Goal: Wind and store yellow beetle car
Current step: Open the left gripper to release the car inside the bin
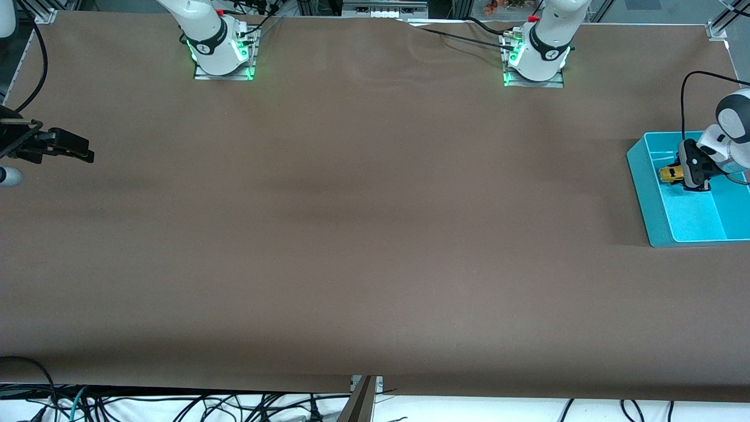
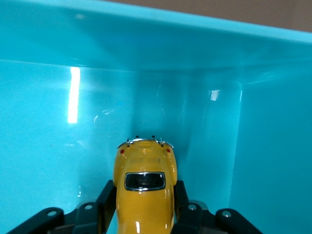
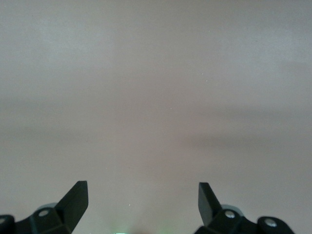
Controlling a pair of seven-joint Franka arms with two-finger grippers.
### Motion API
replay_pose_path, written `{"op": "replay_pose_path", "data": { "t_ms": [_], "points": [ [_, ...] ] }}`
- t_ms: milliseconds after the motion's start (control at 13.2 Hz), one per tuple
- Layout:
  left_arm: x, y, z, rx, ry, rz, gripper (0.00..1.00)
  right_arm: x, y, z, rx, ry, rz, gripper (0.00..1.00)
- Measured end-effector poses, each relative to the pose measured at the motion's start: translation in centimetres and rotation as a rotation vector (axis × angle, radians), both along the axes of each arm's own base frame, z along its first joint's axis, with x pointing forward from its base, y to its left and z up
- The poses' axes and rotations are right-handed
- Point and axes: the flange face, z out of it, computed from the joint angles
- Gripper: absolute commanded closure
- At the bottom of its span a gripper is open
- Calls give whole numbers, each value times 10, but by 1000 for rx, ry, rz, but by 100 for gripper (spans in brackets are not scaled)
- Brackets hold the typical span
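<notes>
Storing, we judge, is the step in hand. Front view: left gripper in the blue bin at the left arm's end of the bench; right gripper waits. Left wrist: fingers clamp the yellow car above the bin floor. Right wrist: fingers wide, empty. Next we expect release.

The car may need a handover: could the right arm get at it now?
Probably not: the car sits in the left tool inside the bin, while the right tool waits, open, at the table's far end.
</notes>
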Motion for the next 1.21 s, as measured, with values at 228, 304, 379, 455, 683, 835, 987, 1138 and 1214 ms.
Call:
{"op": "replay_pose_path", "data": {
  "t_ms": [228, 304, 379, 455, 683, 835, 987, 1138, 1214],
  "points": [
    [3, -2, 3, 7, -6, -14, 0, 0, 0, 0, 0, 0, -1, 0],
    [5, -3, 5, 9, -9, -16, 0, 0, 0, 0, 0, 0, -1, 0],
    [7, -2, 10, 16, -16, -18, 0, 0, 0, 0, 0, 0, -1, 0],
    [10, -2, 19, 26, -24, -22, 0, 0, 0, 0, 0, 0, -1, 0],
    [33, -14, 82, 62, -20, -52, 0, 0, -1, 0, 0, 0, -1, 0],
    [63, -32, 146, 78, -5, -75, 0, 0, -1, 0, 0, 0, -2, 0],
    [98, -64, 214, 93, -4, -78, 0, 0, -2, 0, 0, 0, -4, 0],
    [123, -103, 261, 105, -6, -39, 0, 0, -3, 0, 0, 0, -5, 0],
    [131, -121, 278, 108, -7, -11, 0, 0, -3, 0, 0, 0, -6, 0]
  ]
}}
